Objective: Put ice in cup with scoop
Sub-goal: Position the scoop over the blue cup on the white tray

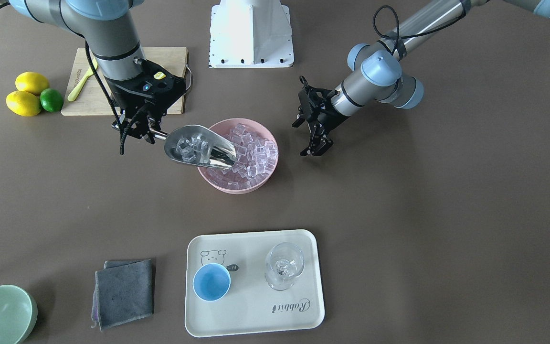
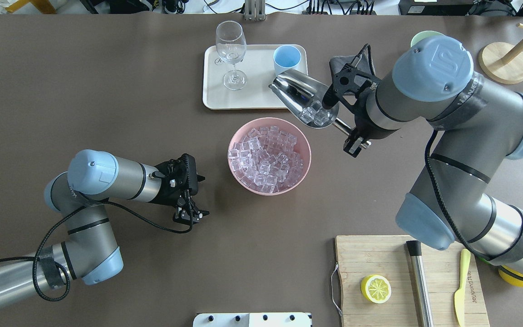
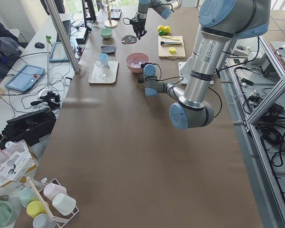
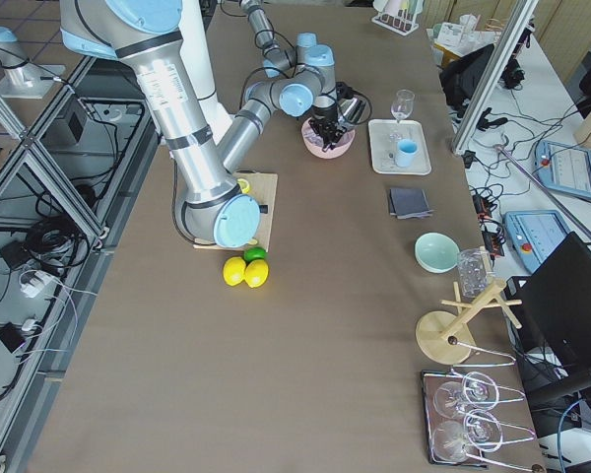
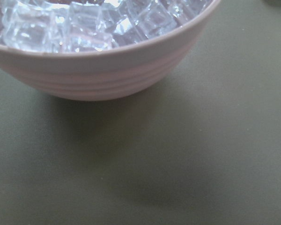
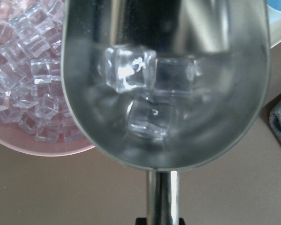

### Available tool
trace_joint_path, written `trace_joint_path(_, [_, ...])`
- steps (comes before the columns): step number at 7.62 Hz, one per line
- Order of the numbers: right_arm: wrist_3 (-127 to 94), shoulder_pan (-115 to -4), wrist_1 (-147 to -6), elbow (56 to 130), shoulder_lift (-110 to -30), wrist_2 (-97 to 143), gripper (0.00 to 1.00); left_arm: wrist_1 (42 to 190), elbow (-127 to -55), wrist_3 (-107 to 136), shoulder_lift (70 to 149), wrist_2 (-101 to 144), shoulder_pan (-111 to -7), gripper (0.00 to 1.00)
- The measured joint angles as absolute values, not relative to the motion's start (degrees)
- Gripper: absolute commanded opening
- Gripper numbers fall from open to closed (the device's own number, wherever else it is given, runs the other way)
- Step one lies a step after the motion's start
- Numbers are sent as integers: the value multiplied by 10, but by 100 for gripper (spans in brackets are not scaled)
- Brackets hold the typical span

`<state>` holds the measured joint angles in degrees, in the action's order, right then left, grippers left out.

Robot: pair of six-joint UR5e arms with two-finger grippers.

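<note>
The surface [image 1: 399,215] carries everything. The right arm [image 1: 108,38] comes in at the upper left of the front-facing view. Its fingers [image 1: 147,137] are clamped on the scoop's handle. The left arm [image 1: 375,81] sits idle at the upper right, and its fingers [image 2: 192,213] are apart, holding nothing, beside the bowl [image 1: 237,187].

The tray [image 1: 256,315] lies at lower centre, well apart from the bowl at mid-frame. The scoop [image 1: 198,145] hangs raised over the bowl's left rim, roughly level, with its mouth pointing toward the tray. The cup [image 1: 211,282] stands upright on the tray's left half and looks empty. A few cubes of ice [image 6: 131,70] sit near the back of the scoop, and the rest fill the bowl.

The step in hand looks like the carry: the scoop is loaded and clear of the pile, and nothing has been poured yet. The next move calls for taking the scoop across to the cup without tipping it. The mouth then goes over the cup's opening, and the handle end is raised so the cubes slide forward. The scoop's mouth looks wider than the cup, so a slow, well-centred tilt seems wise.
</note>
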<state>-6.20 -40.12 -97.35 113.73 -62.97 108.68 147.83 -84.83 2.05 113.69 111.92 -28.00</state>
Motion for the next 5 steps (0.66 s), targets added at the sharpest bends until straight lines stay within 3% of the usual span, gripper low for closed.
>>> trace_joint_path(5, [-88, -474, -966, 1037, -619, 1195, 0, 1474, -850, 21, 1135, 1120, -282, 100])
